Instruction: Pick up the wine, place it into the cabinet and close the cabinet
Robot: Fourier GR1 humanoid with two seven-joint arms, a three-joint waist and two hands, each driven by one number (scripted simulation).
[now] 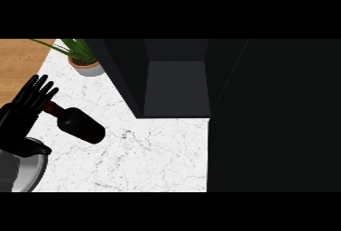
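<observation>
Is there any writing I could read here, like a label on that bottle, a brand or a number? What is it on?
None: no text can be read anywhere in this view.
wine bottle: dark, no label showing on the side that is in view.
plant pot: plain white, no marking.
cabinet: plain dark panels, no sign or number.
counter: only marble veining.

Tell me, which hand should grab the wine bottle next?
Probably the left. The left hand is open right beside the wine bottle standing on the counter, fingers by its neck. The right hand does not show at all.
</observation>
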